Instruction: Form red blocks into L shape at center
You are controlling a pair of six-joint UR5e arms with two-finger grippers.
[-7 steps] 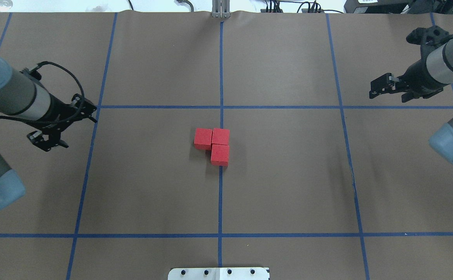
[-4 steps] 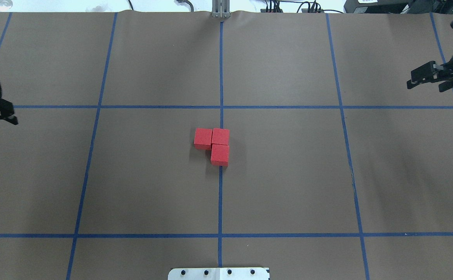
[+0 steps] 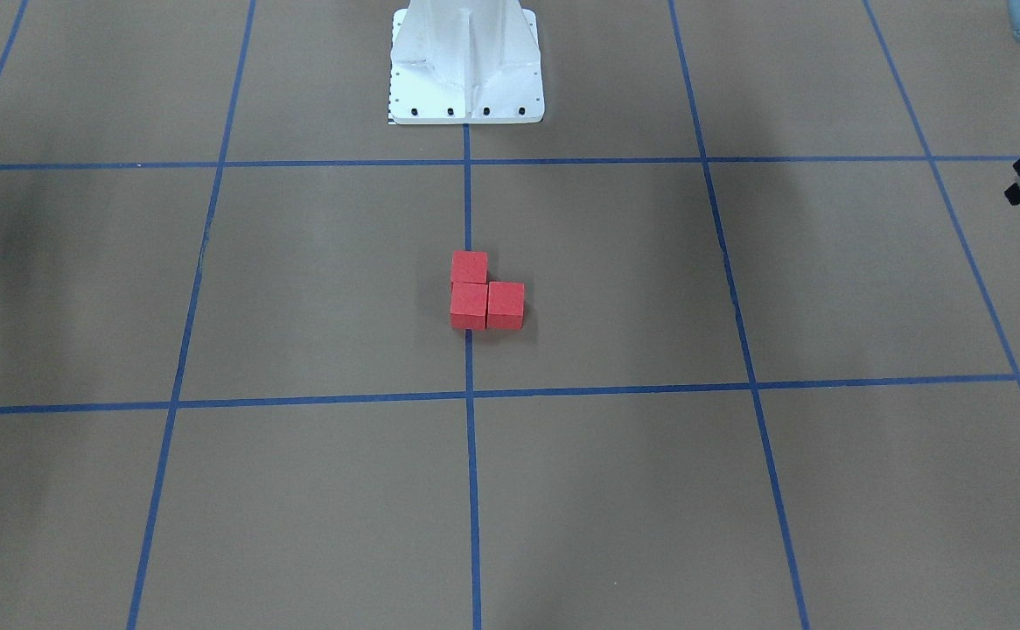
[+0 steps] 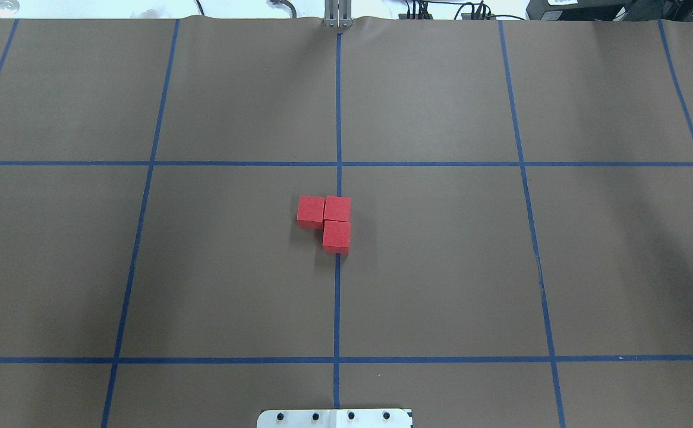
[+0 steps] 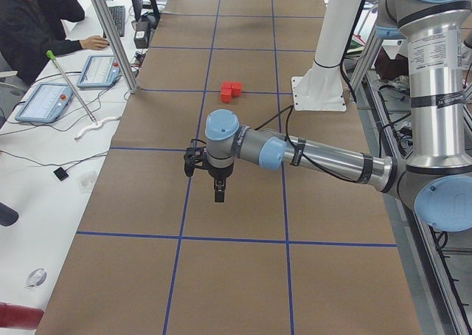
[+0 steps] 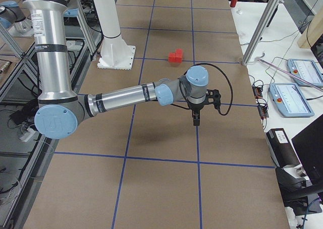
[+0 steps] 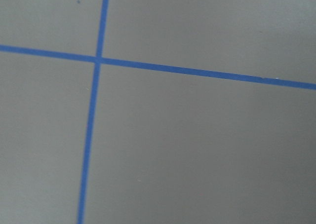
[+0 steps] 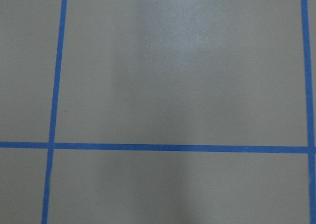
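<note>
Red blocks (image 4: 337, 209) touch as an L at center (image 4: 370, 196), seemingly done; left hand (image 5: 219, 193), right hand (image 6: 196, 120) hang clear, grip unreadable

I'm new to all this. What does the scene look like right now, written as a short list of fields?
Blocks: three small matte red cubes, touching, laid flat in an L shape
Place: brown table surface, at the middle blue tape line
Left gripper: over bare table, well apart from the cubes; open or shut unclear
Right gripper: the same, on the opposite side
Task state: the L looks formed
</note>
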